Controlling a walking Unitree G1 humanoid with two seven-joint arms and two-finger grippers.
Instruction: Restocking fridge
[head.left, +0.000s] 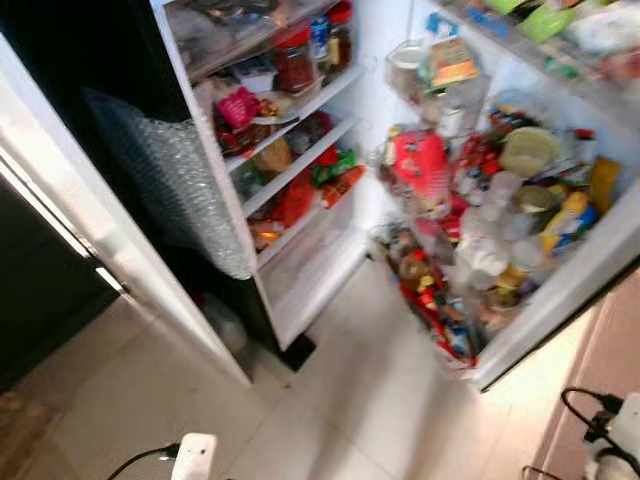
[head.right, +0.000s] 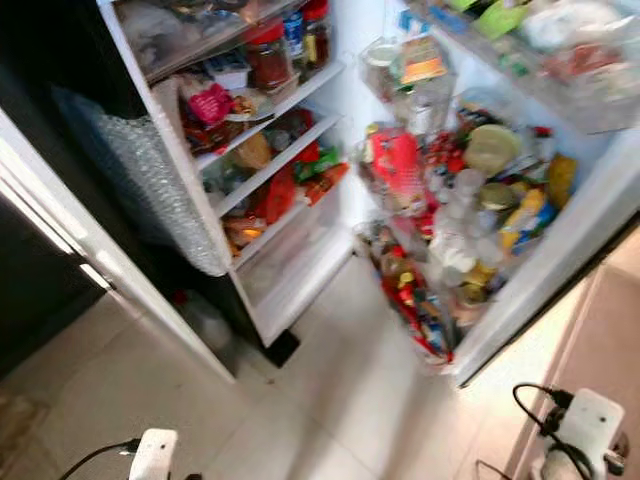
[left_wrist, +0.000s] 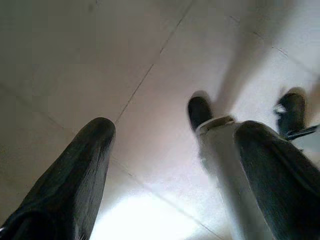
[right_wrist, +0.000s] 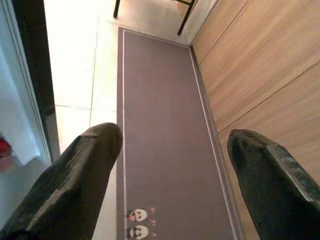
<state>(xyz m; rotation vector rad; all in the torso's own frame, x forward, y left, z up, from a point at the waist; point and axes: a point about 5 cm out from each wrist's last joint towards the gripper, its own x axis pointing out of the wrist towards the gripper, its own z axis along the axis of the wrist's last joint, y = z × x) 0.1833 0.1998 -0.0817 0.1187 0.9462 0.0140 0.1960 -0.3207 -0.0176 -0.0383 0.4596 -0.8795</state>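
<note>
Fridge stands open ahead, seen from above and blurred. Left to right: white open fridge door on the left (head.left: 90, 230) with a sheet of clear bubble wrap (head.left: 180, 190) hanging by the dark gap, then the white-shelved fridge interior (head.left: 300, 150) packed with red-lidded jars (head.left: 293, 55) and red and green packets, then the right-hand white door rack (head.left: 560, 290) crammed with bottles, jars and a red pouch (head.left: 420, 165). Left pincer (left_wrist: 175, 160) hangs low over pale floor tiles (left_wrist: 150, 65), fingers apart, holding nothing; a person's white trouser leg and black shoes show between them. Right pincer (right_wrist: 170, 170) is also spread and empty, pointing down at a grey runner mat with panda print (right_wrist: 160, 125) beside a light wood panel (right_wrist: 260, 65). No item to stock is in either pincer, so I judge the step is still approach or fetch. To do it well: steady the head, pick a shelf with real free space, since shelves look near full, and keep elbows clear of the door rack. Hard to read: labels, shelf gaps, the top shelves cut off at the frame edge, and the dark cavity behind the bubble wrap.
</note>
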